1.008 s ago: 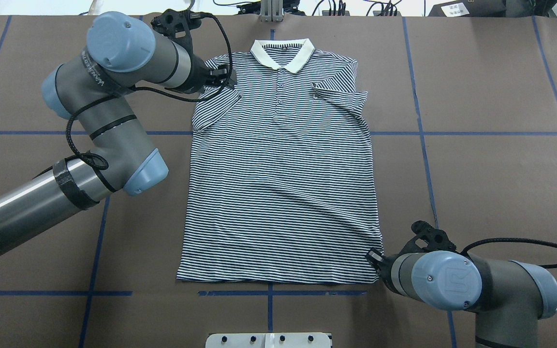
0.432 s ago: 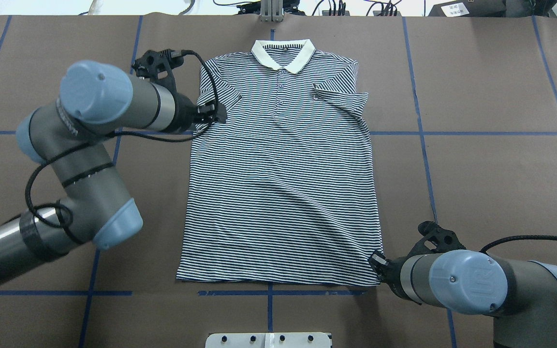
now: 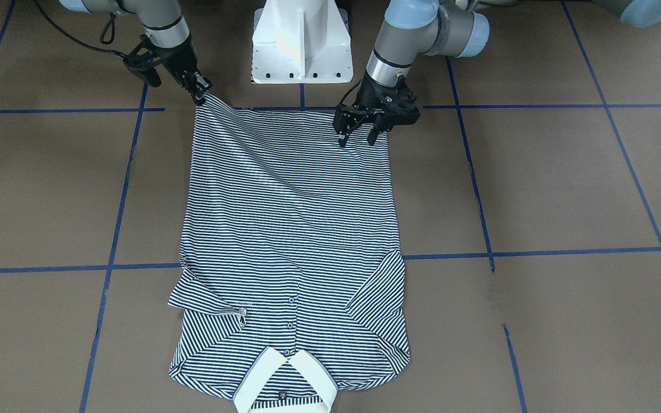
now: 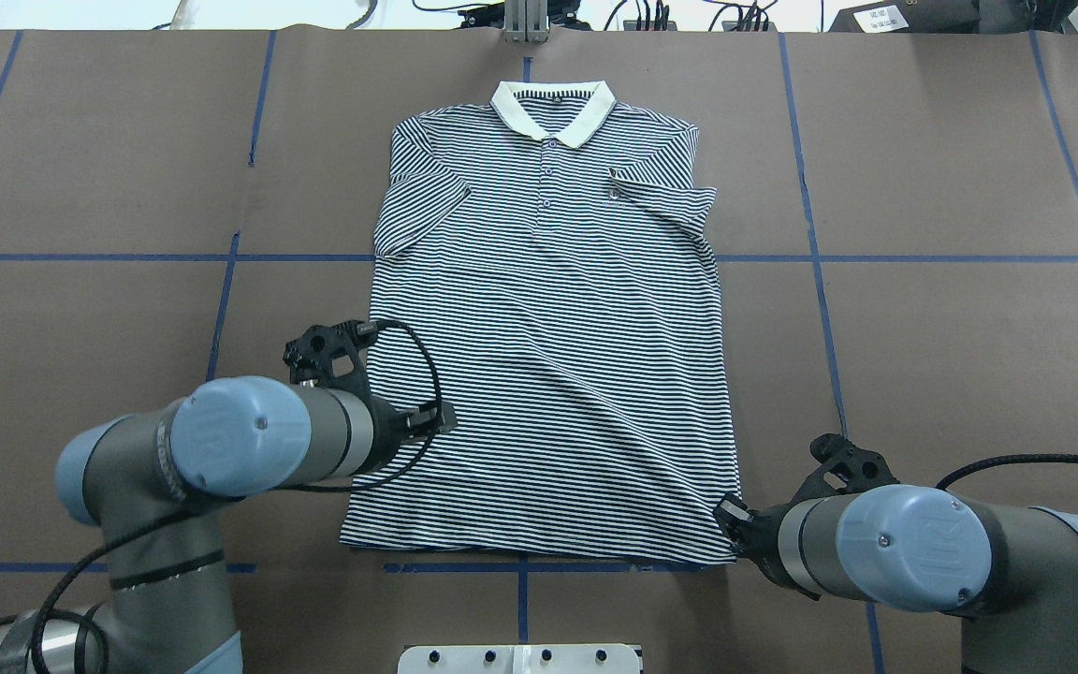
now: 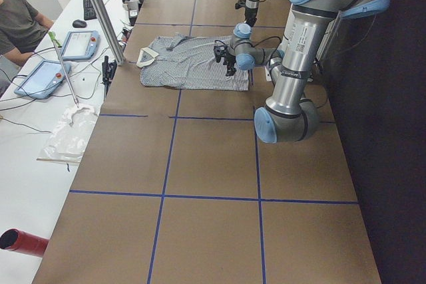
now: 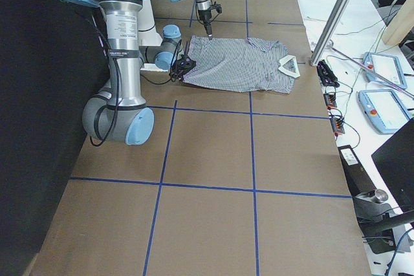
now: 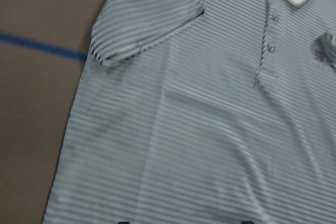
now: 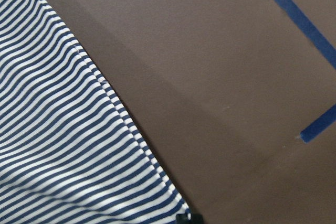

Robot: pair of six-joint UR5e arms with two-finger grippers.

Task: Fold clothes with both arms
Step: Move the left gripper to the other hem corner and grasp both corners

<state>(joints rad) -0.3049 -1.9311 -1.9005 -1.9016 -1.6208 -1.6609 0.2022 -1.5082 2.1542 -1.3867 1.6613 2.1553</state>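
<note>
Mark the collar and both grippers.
collar point(image 4: 516, 112), overhead view, one white leaf
left gripper point(image 3: 357, 139), front-facing view, between open fingertips
right gripper point(image 3: 200, 97), front-facing view, fingertips pinching polo shirt point(image 3: 290, 218) hem corner

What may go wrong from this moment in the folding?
The right gripper pinches only the tip of the hem corner of the polo shirt, so the cloth may slip out. The open left gripper hovers inward of its corner; it might grab off-centre and lift the hem crookedly.

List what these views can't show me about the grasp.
Overhead: chest label too small to read; the right gripper has its fingertips hidden by its own wrist.
Left wrist view: blurred, fingertips cut by the bottom edge, so whether the left gripper touches the polo shirt is unclear.
</note>
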